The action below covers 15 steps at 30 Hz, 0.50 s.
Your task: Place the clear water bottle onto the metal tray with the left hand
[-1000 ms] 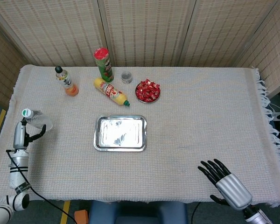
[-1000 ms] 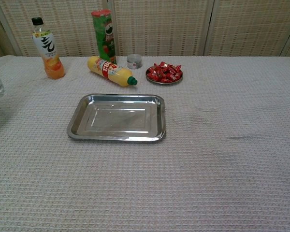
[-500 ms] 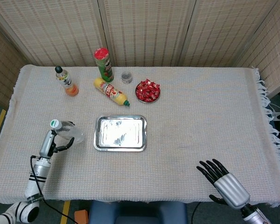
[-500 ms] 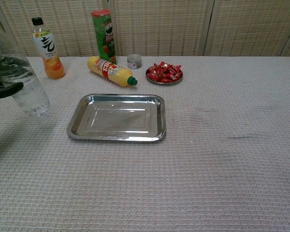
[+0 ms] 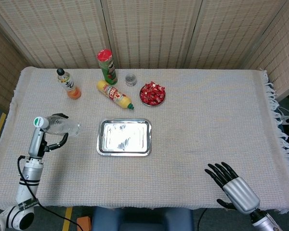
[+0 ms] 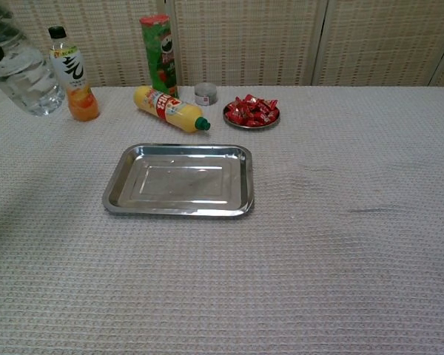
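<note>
- Pickup is done: the left robot hand [image 5: 52, 137] grips the clear water bottle [image 5: 58, 126], tilted above the worktop [image 5: 197, 115].
- Left to do: carry it over the empty metal tray [image 5: 124, 137] (well to its right) and set it down.
- Right robot hand [image 5: 227, 182] rests spread, holding nothing.

Non-task items, located relative to the red candy dish [image 5: 152, 94], which sits on the white woven tablecloth [image 5: 207, 115] toward the far side. 1 small clear glass cup [image 5: 130, 79] stands just beyond and left of the dish. 1 yellow sauce bottle [image 5: 114, 94] with a green cap lies on its side left of the dish, cap end pointing toward it. 1 green cylindrical snack can [image 5: 107, 66] with a red lid stands upright farther left and beyond. 1 orange drink bottle [image 5: 68, 84] with a black cap stands upright well left of the dish. Woven screen panels [image 5: 149, 29] rise behind all items.
</note>
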Each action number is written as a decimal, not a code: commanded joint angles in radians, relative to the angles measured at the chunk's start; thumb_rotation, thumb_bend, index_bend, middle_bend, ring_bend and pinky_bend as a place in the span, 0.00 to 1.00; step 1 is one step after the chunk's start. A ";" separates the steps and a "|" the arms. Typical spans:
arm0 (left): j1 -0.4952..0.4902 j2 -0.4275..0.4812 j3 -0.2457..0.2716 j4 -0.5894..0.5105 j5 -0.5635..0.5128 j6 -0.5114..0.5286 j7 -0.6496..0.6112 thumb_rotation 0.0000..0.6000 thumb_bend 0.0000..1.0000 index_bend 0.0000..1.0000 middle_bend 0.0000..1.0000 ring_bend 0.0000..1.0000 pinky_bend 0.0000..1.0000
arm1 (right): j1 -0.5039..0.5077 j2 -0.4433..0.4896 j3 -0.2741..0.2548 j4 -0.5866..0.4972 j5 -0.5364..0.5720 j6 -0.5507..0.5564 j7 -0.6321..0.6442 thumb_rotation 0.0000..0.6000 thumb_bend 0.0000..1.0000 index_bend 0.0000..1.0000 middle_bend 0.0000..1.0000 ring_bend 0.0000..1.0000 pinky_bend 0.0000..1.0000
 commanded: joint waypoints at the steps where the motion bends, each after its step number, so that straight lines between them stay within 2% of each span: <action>1: -0.005 -0.021 0.067 0.161 -0.028 -0.125 -0.039 1.00 0.44 0.26 0.30 0.16 0.31 | 0.001 0.000 0.001 -0.001 0.003 -0.004 -0.002 1.00 0.08 0.00 0.00 0.00 0.00; 4: -0.010 -0.093 0.106 0.293 -0.024 -0.178 -0.096 1.00 0.45 0.26 0.30 0.16 0.31 | 0.000 -0.002 0.002 -0.002 0.006 -0.005 -0.010 1.00 0.08 0.00 0.00 0.00 0.00; 6: -0.020 -0.109 0.105 0.332 -0.016 -0.184 -0.148 1.00 0.44 0.26 0.30 0.16 0.31 | -0.003 -0.006 0.006 -0.003 0.015 -0.007 -0.021 1.00 0.08 0.00 0.00 0.00 0.00; 8: -0.028 -0.103 0.090 0.331 0.004 -0.147 -0.157 1.00 0.44 0.26 0.30 0.16 0.31 | -0.001 -0.005 0.008 -0.005 0.022 -0.014 -0.021 1.00 0.08 0.00 0.00 0.00 0.00; 12: -0.041 -0.029 0.035 0.200 0.058 -0.014 -0.090 1.00 0.45 0.26 0.30 0.16 0.31 | 0.000 -0.003 0.009 -0.009 0.024 -0.015 -0.021 1.00 0.08 0.00 0.00 0.00 0.00; 15: -0.044 0.027 0.004 0.090 0.071 0.036 -0.017 1.00 0.45 0.26 0.30 0.16 0.31 | -0.003 -0.002 0.008 -0.009 0.021 -0.009 -0.022 1.00 0.08 0.00 0.00 0.00 0.00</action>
